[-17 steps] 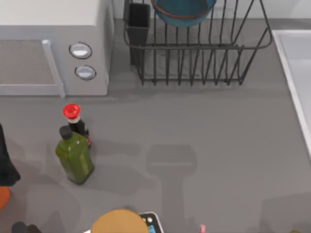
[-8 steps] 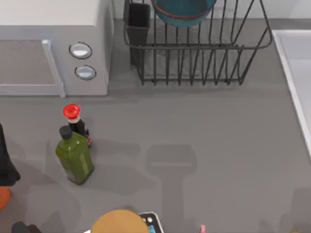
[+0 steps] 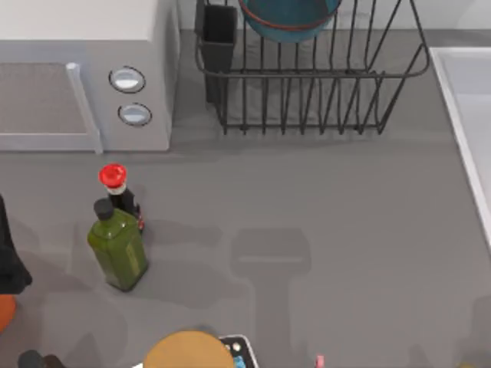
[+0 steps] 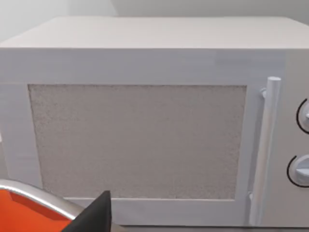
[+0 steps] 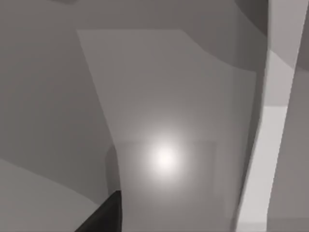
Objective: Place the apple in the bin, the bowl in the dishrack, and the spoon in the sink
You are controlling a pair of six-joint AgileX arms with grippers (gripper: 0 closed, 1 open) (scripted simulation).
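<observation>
Your bowl (image 3: 290, 19) already sits in the dishrack (image 3: 307, 84), propped among the upright bars beside the dark cutlery cup (image 3: 219, 34), so that part of the job looks finished. I can pick out neither the apple nor the spoon with any confidence.

Your left claw (image 4: 94, 217) faces the grey microwave (image 4: 145, 130) across the worktop (image 3: 307, 230), with a dark fingertip at the frame's lower edge and an orange, metal-rimmed container (image 4: 24, 212) just beside it, nearer the camera than the microwave door. Whether that is the bin, I cannot say. From the one fingertip I cannot tell whether this claw is released or clenched, or grasping anything.

Your right claw (image 5: 104, 215) hangs over a pale, smooth surface with a raised white edge (image 5: 260, 145) close beside it; judging by that rim, it is probably at the sink (image 3: 468, 115). Again one dark fingertip shows, and I cannot tell its state.

Risks from here: if you swing the left arm away, the olive oil bottle (image 3: 116, 245) and the red-capped dark bottle (image 3: 119, 192) stand upright close to its path and a brush would topple them. The microwave handle (image 4: 263, 145) juts toward the left claw; pushing forward would strike it. On the right, lifting carelessly could clip the sink rim.
</observation>
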